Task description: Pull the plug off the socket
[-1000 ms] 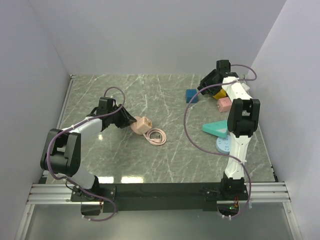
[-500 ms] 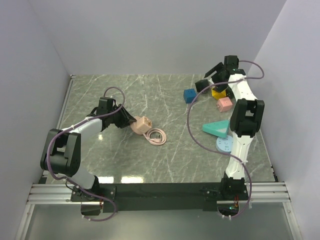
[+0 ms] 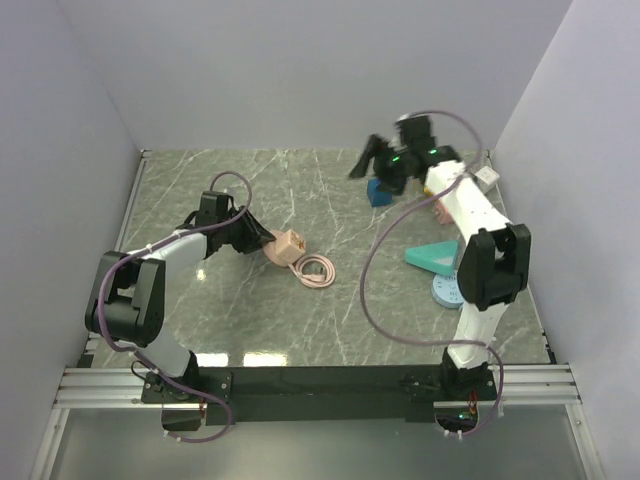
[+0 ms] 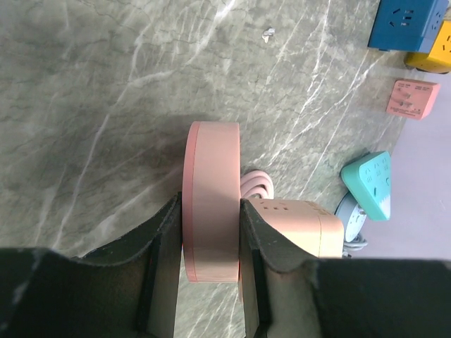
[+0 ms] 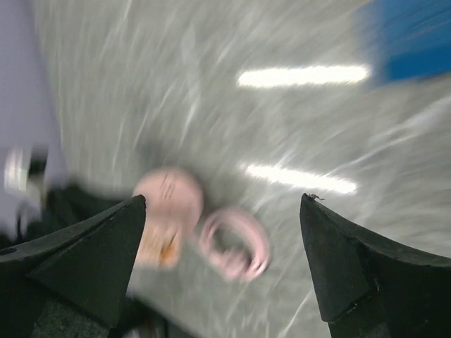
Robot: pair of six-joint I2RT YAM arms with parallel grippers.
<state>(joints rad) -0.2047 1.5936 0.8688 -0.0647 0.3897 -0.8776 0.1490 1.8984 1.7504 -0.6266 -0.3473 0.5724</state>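
Note:
The plug and socket lie joined on the marble table (image 3: 250, 320) as one pink unit: a round pink disc (image 4: 211, 204) stuck against a peach cube (image 4: 299, 227), with a coiled pink cable (image 3: 316, 271) beside them. I cannot tell which piece is the plug. My left gripper (image 4: 210, 205) is shut on the disc's edge, and in the top view it (image 3: 258, 238) sits just left of the unit (image 3: 283, 247). My right gripper (image 3: 372, 168) hangs open in the air at the back. Its blurred wrist view shows wide-spread jaws (image 5: 223, 200) with the disc (image 5: 169, 201) and cable (image 5: 236, 243) far below.
A blue cube socket (image 3: 381, 191) lies just under the right gripper. A pink cube (image 3: 445, 208), a teal triangular block (image 3: 432, 257) and a pale blue round one (image 3: 448, 291) lie on the right beside the right arm. A yellow block (image 4: 431, 53) sits to the right of the blue one. Walls close in three sides.
The right arm has swung left from the back right corner toward the table's middle, and its jaws have opened wide. The left gripper has kept its hold on the disc.

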